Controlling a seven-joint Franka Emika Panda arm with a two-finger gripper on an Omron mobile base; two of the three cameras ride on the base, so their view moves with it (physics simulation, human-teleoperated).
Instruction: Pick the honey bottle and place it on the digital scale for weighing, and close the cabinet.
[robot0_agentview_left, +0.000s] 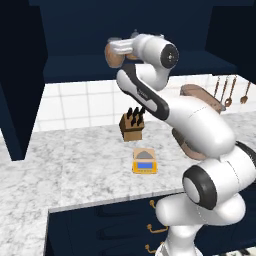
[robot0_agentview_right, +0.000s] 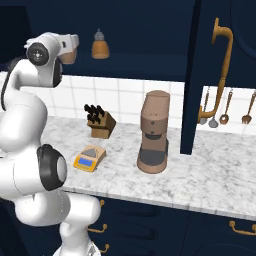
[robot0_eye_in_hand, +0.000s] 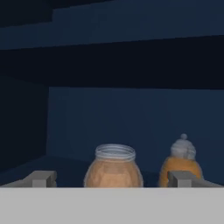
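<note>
Tool (robot0_eye_in_hand: 112, 179) fingers spread, honey bottle (robot0_eye_in_hand: 113, 168) between them.

Honey bottle (robot0_eye_in_hand: 113, 168) inside cabinet (robot0_eye_in_hand: 131, 113)

You're in a home kitchen, rendered. Marble counter (robot0_agentview_right: 210, 175) runs under a white tile wall (robot0_agentview_right: 120, 95). On it: knife block (robot0_agentview_right: 100, 121), brown coffee machine (robot0_agentview_right: 154, 132), small yellow scale (robot0_agentview_right: 89, 157). Ladles and spoons (robot0_agentview_right: 225, 107) hang at the wall. Navy cabinet (robot0_agentview_right: 220, 70) above with brass handle (robot0_agentview_right: 222, 70), navy drawers (robot0_agentview_left: 125, 225) below.
</note>
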